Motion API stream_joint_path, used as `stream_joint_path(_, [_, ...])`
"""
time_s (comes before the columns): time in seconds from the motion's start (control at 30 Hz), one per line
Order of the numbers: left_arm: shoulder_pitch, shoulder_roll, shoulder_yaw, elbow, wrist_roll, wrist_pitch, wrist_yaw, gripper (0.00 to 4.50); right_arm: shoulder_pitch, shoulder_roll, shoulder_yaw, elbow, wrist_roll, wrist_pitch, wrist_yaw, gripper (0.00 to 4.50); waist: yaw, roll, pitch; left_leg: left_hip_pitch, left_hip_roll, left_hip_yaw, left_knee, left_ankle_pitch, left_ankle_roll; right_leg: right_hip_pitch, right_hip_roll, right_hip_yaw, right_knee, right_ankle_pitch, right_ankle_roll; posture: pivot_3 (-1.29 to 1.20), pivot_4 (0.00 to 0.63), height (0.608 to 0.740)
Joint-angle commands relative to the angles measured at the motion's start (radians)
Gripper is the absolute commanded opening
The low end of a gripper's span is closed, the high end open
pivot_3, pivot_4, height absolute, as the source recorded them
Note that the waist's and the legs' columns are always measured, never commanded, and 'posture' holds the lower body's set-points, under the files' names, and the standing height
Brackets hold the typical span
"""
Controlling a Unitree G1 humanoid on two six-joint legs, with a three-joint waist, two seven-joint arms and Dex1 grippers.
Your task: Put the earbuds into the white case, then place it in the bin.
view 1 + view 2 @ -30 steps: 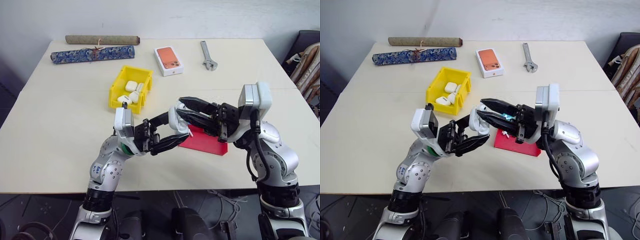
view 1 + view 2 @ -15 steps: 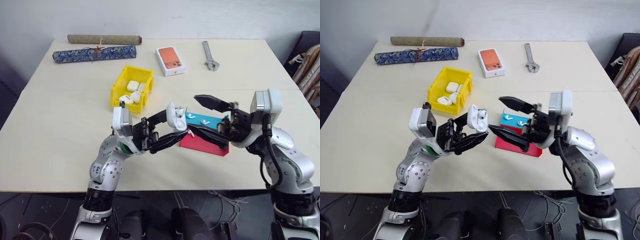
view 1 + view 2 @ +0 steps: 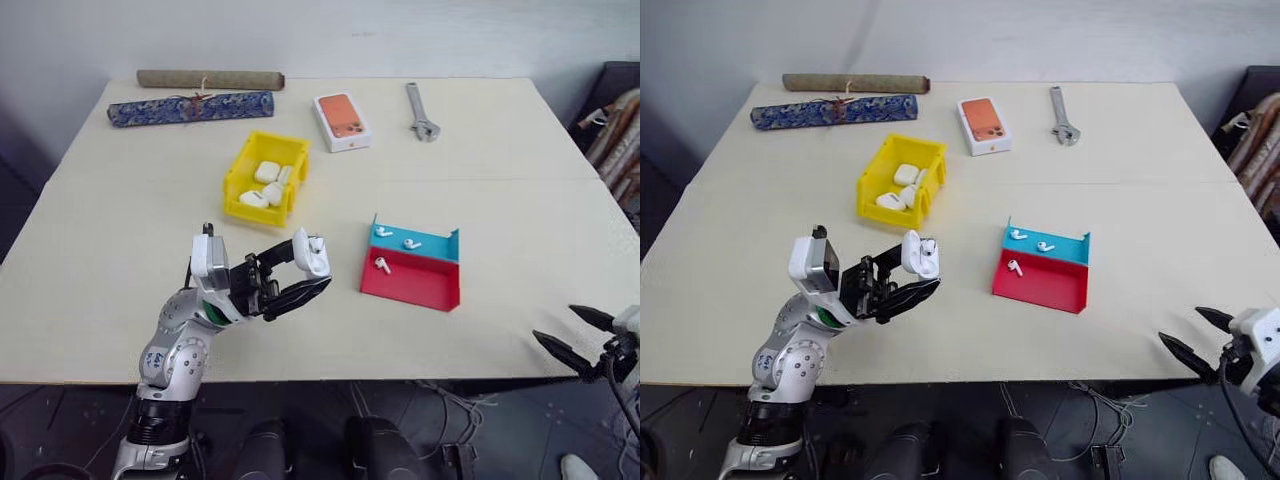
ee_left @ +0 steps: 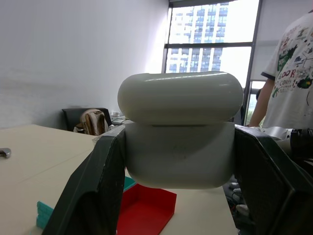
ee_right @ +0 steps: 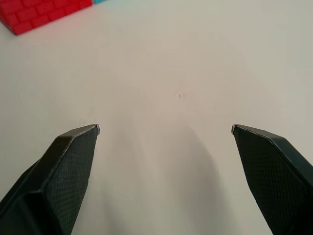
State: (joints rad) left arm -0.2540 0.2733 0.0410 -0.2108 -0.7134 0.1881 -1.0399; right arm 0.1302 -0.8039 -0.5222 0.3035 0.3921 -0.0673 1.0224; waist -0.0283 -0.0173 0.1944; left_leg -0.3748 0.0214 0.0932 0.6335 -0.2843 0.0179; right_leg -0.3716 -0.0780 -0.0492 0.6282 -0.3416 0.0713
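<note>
Left tool [image 3: 300, 275], clenched on the white case [image 3: 311, 254] with its lid ajar, could spill earbuds short of the yellow bin [image 3: 266, 177] beyond it.

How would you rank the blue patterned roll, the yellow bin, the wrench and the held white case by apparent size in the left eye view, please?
1. blue patterned roll, longest.
2. yellow bin.
3. wrench.
4. white case in the left gripper, smallest, though raised nearer the camera, so it looks larger than it is.

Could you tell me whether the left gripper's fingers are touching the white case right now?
Touching. The left wrist view shows both black fingers pressed flush against opposite sides of the white case, with no gap on either side.
</note>
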Motion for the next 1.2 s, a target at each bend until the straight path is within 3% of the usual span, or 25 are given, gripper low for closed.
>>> stream_joint_path(0.03, [0.002,0.008,0.017,-0.044,-0.027,-0.007,-0.001,2.8,-0.058,-0.068,0.056,-0.161,-0.017,0.099,-0.029,4.45,-0.004,0.001,0.0,0.001,0.0,0.0,0.0,0.0,0.0,0.0,0.0,0.0,0.001,0.0,-0.001,0.0,0.15,0.74])
stream_joint_path(0.13, [0.004,0.009,0.016,-0.046,-0.028,-0.006,0.004,2.8,-0.13,-0.096,0.116,-0.287,0.012,0.194,-0.023,4.45,0.0,0.001,0.0,0.002,0.002,0.0,-0.001,0.001,-0.002,0.0,0.002,0.0,0.002,0.001,-0.002,0.0,0.15,0.74])
stream_joint_path(0.27, [0.005,0.004,0.007,-0.051,-0.028,-0.002,0.009,2.8,-0.355,-0.187,0.277,-0.397,0.03,0.445,0.005,4.45,0.004,0.002,0.0,0.0,0.003,0.0,-0.001,0.003,-0.007,-0.003,0.002,-0.001,0.002,0.001,-0.002,0.0,0.15,0.74])
stream_joint_path(0.33, [0.003,-0.002,-0.001,-0.055,-0.025,-0.002,0.015,2.8,-0.495,-0.218,0.404,-0.367,-0.034,0.453,0.083,4.45,0.006,0.002,0.0,-0.001,0.003,-0.001,-0.001,0.002,-0.007,-0.003,0.002,-0.002,0.002,0.001,-0.002,0.0,0.15,0.74])
stream_joint_path(0.43, [0.002,-0.01,-0.009,-0.055,-0.021,-0.006,0.021,2.8,-0.725,-0.173,0.558,-0.237,-0.132,0.47,0.105,4.45,0.007,0.002,0.0,-0.001,0.003,-0.001,0.0,0.001,-0.006,-0.003,0.002,-0.002,0.002,0.001,-0.002,0.0,0.15,0.74])
stream_joint_path(0.53, [-0.001,-0.016,-0.013,-0.053,-0.017,-0.011,0.027,2.8,-0.864,-0.133,0.682,-0.11,-0.228,0.388,0.178,3.83,0.01,0.001,0.0,-0.002,0.003,-0.001,0.0,0.001,-0.005,-0.003,0.001,-0.003,0.001,0.001,-0.001,0.0,0.15,0.74])
stream_joint_path(0.8, [0.014,-0.024,-0.013,-0.062,-0.015,-0.024,0.037,2.8,-1.136,0.008,0.852,0.317,-0.446,0.09,0.238,1.02,0.003,0.002,0.0,-0.005,0.003,0.0,0.002,0.0,-0.004,-0.005,0.001,-0.005,0.0,0.002,-0.001,0.0,0.15,0.74])
stream_joint_path(0.97, [0.046,-0.015,-0.007,-0.086,-0.019,-0.029,0.043,2.8,-1.24,0.057,0.913,0.526,-0.543,-0.098,0.298,1.02,0.0,0.002,0.0,-0.005,0.003,0.0,0.004,0.0,-0.004,-0.005,0.001,-0.005,0.001,0.002,-0.001,0.0,0.15,0.74])
stream_joint_path(1.2, [0.061,-0.011,-0.006,-0.101,-0.015,-0.032,0.05,2.8,-1.338,0.146,0.926,0.717,-0.617,-0.187,0.309,1.02,-0.002,0.002,0.0,-0.005,0.004,-0.001,0.006,0.0,-0.004,-0.005,0.001,-0.005,0.003,0.002,-0.001,0.0,0.15,0.74])
